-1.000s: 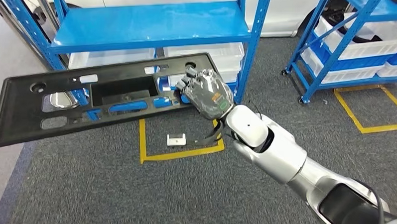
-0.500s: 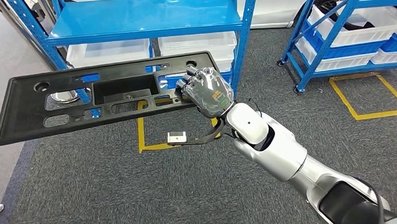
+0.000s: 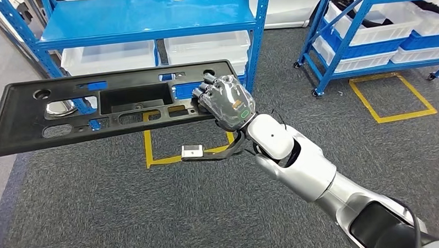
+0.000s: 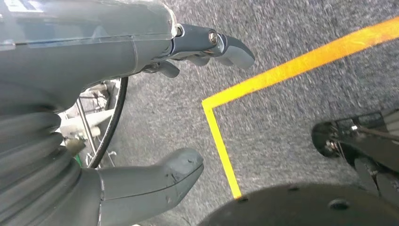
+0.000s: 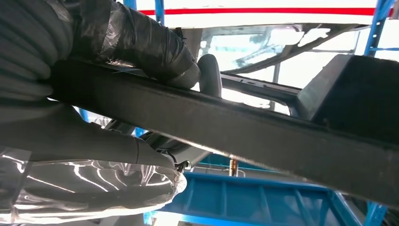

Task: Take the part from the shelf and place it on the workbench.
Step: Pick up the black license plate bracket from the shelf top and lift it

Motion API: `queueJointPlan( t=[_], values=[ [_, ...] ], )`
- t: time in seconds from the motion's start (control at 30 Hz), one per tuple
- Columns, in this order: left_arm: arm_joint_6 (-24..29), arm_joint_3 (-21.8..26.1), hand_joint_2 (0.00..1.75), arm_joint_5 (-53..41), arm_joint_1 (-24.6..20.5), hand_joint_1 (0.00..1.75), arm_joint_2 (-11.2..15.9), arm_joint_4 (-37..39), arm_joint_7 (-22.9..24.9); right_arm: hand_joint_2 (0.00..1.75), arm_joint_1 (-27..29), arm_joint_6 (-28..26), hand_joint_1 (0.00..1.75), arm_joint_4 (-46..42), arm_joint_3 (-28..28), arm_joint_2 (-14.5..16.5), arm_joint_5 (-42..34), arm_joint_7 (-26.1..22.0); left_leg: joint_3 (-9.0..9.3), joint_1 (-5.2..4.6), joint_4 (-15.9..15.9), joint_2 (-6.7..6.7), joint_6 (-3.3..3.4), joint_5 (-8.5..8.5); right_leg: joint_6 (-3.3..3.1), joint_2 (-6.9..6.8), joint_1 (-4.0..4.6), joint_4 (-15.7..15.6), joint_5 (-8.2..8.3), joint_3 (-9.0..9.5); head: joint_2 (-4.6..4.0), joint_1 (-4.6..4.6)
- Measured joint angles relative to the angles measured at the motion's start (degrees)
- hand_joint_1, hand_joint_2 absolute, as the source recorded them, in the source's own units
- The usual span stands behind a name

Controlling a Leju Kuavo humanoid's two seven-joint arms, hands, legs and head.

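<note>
Black part (image 3: pixel 106 108): one long panel, held level above the grey carpet, in front of the blue shelf (image 3: pixel 147 22).
Right hand (image 3: pixel 226 101): clasped around the part's right end.
Left hand (image 4: pixel 141 94): fingers spread, nothing held.
White bins (image 3: pixel 107 56): two stacks under the shelf.

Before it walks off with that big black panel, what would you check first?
1. Grip: right hand holds the black panel at one end, fingers over the edge, thumb under it: ok.
2. Balance: the long panel sticks out far to one side of the hand: not ok, it may sag.
3. Clear of the blue shelf: cannot tell.
4. Left hand holds nothing and hangs above the floor: ok.
5. Workbench location: cannot tell.
</note>
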Motion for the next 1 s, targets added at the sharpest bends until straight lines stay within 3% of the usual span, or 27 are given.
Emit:
queueJointPlan(
  t=[0.1,0.13,0.17,0.23,0.27,0.33,0.37,0.43,0.5,0.57,0.6,0.63,0.67,0.7,0.73,0.8,0.87,0.93,1.0],
  values=[
    [-0.04,0.07,1.75,-0.02,0.0,0.0,0.0,0.0,-0.02,1.75,0.05,0.06,1.75,0.18,-0.04,0.03,-0.03,0.0,-0.39,-0.02,-0.07,1.42,0.74,0.25,0.6,-1.11,-0.26,10.49,-4.97,-4.86,0.0,0.07],
    [-0.07,0.09,1.75,-0.02,0.0,0.0,-0.01,0.0,-0.02,1.75,0.13,0.08,1.75,0.28,-0.04,0.04,-0.04,0.0,-0.53,-0.02,0.01,1.91,0.77,0.27,0.78,-1.2,-0.38,12.73,-5.43,-5.83,0.0,0.07],
    [-0.09,0.1,1.75,-0.02,0.01,0.0,-0.02,0.01,-0.02,1.75,0.19,0.11,1.75,0.37,-0.03,0.04,-0.04,-0.01,-0.61,-0.01,0.13,2.39,0.77,0.28,0.91,-1.37,-0.51,12.82,-4.81,-5.71,0.0,0.07],
    [-0.12,0.11,1.75,-0.02,0.0,0.0,-0.07,0.03,-0.02,1.75,0.2,0.15,1.75,0.48,-0.04,0.04,-0.04,-0.01,-0.65,0.04,0.5,3.28,0.58,0.16,1.02,-2.64,-0.7,6.77,-1.3,-2.26,0.0,0.08],
    [-0.12,0.12,1.75,-0.03,0.02,0.0,-0.07,0.04,-0.02,1.75,0.16,0.15,1.75,0.49,-0.07,0.04,-0.04,0.0,-0.68,-0.07,0.75,3.66,0.34,0.03,0.97,-4.12,-0.48,2.84,0.06,-0.2,-0.01,0.08],
    [-0.11,0.14,1.75,-0.04,0.04,0.0,-0.07,0.05,-0.03,1.75,0.12,0.14,1.75,0.47,-0.14,0.08,-0.04,0.01,-0.74,-0.46,1.1,4.46,-0.26,-0.14,0.47,-5.89,-0.08,-1.89,1.28,1.97,-0.01,0.06],
    [-0.11,0.16,1.75,-0.07,0.03,0.0,-0.06,0.05,-0.04,1.75,0.15,0.13,1.75,0.47,-0.18,0.08,-0.04,0.01,-0.73,-0.65,1.12,4.93,-0.55,-0.12,0.14,-5.89,0.13,-2.2,1.16,1.86,-0.01,0.04],
    [-0.11,0.17,1.75,-0.14,-0.03,0.0,-0.08,0.06,-0.03,1.75,0.3,0.1,1.75,0.48,-0.22,0.04,-0.03,0.01,-0.69,-0.61,1.13,5.73,-1.17,-0.22,-0.69,-4.5,0.02,-2.3,1.63,1.46,0.0,0.04],
    [-0.11,0.17,1.75,-0.22,0.04,0.0,-0.09,0.06,-0.01,1.75,0.43,0.09,1.75,0.5,-0.26,-0.02,-0.01,0.0,-1.55,-0.34,3.34,4.2,-1.73,-2.18,-1.6,-3.24,-0.13,-2.56,2.19,1.18,0.0,0.04],
    [-0.12,0.19,1.75,-0.34,0.19,0.0,-0.09,0.07,0.03,1.75,0.7,0.08,1.75,0.51,-0.26,-0.03,0.01,-0.01,-4.34,-0.22,9.99,1.55,-1.89,-6.26,-2.24,-2.04,-0.09,-2.64,2.63,0.77,0.0,0.03],
    [-0.13,0.21,1.75,-0.41,0.25,0.0,-0.09,0.07,0.07,1.75,0.95,0.07,1.75,0.54,-0.25,-0.03,0.01,-0.01,-6.04,-0.22,13.94,0.87,-1.84,-8.04,-2.43,-1.36,0.03,-2.61,2.79,0.54,0.0,0.03],
    [-0.13,0.24,1.75,-0.5,0.29,0.0,-0.09,0.06,0.11,1.75,1.25,0.06,1.75,0.57,-0.26,-0.05,0.01,-0.01,-7.19,-0.24,16.69,0.59,-1.76,-8.87,-2.53,-0.65,0.17,-2.55,2.92,0.37,0.0,0.03],
    [-0.13,0.27,1.75,-0.57,0.34,0.0,-0.09,0.06,0.16,1.75,1.57,0.05,1.75,0.64,-0.26,-0.1,0.01,-0.01,-7.39,-0.25,17.46,0.47,-1.59,-8.57,-2.55,0.11,0.3,-2.46,3.01,0.25,0.0,0.03],
    [-0.13,0.32,1.75,-0.6,0.37,0.0,-0.09,0.05,0.21,1.75,1.89,0.03,1.75,0.7,-0.28,-0.19,0.02,-0.01,-6.46,-0.26,15.85,0.3,-1.33,-7.19,-2.52,0.91,0.41,-2.36,3.07,0.2,0.0,0.03],
    [-0.13,0.38,1.75,-0.62,0.41,0.0,-0.09,0.04,0.23,1.75,2.17,-0.01,1.75,0.74,-0.32,-0.31,0.02,-0.01,-4.61,-0.29,12.32,-0.28,-0.97,-5.14,-2.48,1.67,0.49,-2.25,3.11,0.17,0.0,0.03],
    [-0.13,0.5,1.75,-0.65,0.52,0.0,-0.08,0.04,0.26,1.75,2.51,-0.2,1.75,0.8,-0.52,-0.55,0.04,-0.01,-0.91,-0.27,4.81,-3.13,-0.14,-2.43,-2.19,2.99,0.46,-1.94,3.25,-0.12,-0.01,0.06],
    [-0.16,0.58,1.75,-0.67,0.57,0.0,-0.09,0.04,0.31,1.75,2.84,-0.63,1.75,0.87,-0.72,-0.69,0.16,-0.02,0.41,-0.44,1.78,-4.93,0.24,-2.06,-1.42,4.2,0.06,-1.8,3.62,-0.73,-0.01,0.04],
    [-0.32,0.61,1.75,-0.67,0.49,0.0,-0.14,0.04,0.42,1.75,3.34,-1.02,1.75,0.92,-0.78,-0.71,0.8,-0.06,0.58,-0.47,1.06,-3.88,0.39,-1.59,-0.49,5.31,-0.23,-2.01,4.12,-1.16,0.0,0.0],
    [-0.61,0.73,1.75,-0.6,0.5,0.0,-0.14,0.02,0.54,1.75,3.63,-1.18,1.75,1.04,-0.72,-0.45,1.94,0.12,0.87,-0.15,0.02,-2.35,0.85,-0.82,0.0,3.25,0.04,-0.71,3.06,-1.99,0.0,0.17]
  ],
)
